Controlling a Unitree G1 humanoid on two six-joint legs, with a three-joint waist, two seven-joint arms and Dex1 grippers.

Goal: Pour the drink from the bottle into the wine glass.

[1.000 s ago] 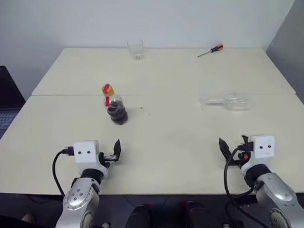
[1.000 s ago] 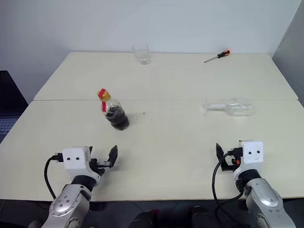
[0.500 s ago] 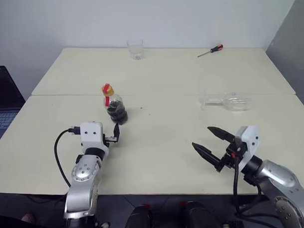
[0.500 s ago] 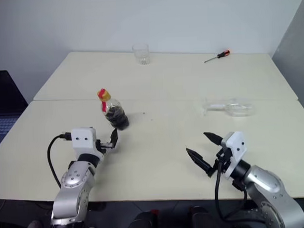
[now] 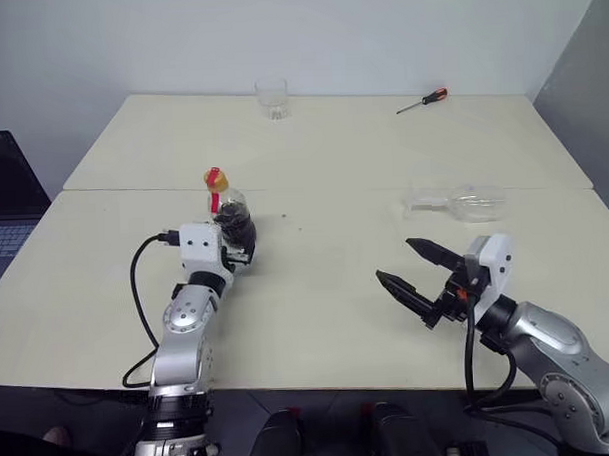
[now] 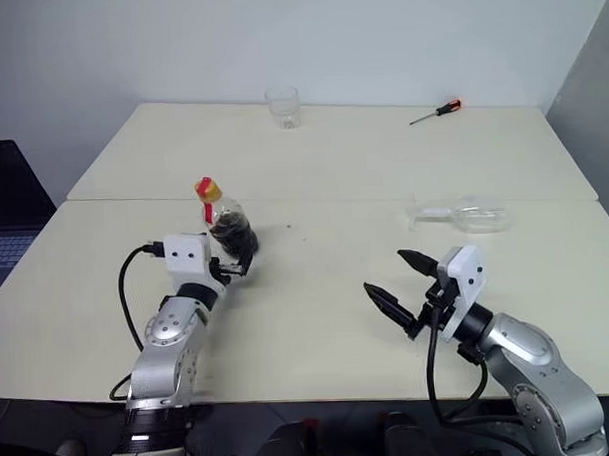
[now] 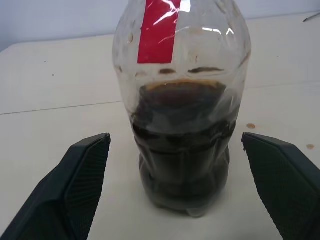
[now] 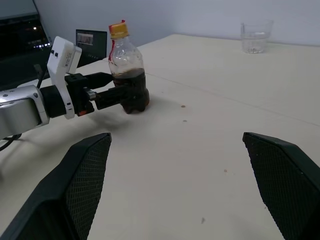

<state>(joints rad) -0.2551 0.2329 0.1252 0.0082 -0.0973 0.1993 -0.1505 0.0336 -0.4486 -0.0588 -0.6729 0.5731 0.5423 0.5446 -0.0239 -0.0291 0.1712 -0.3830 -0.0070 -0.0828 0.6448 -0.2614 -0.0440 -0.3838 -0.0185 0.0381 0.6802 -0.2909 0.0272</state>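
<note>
While bottle [image 5: 231,217] stands upright, left gripper [image 7: 182,185] spread around it, right gripper [image 5: 411,282] released

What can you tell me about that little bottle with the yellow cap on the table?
The bottle is small, squat and of clear plastic, with a rounded body, a red label on its neck and a yellow cap still on. Dark, cola-like drink fills roughly its lower half. It stands upright on the pale table, on the robot's left side. The left gripper has its open fingers to either side of the body; they do not touch it.
</note>
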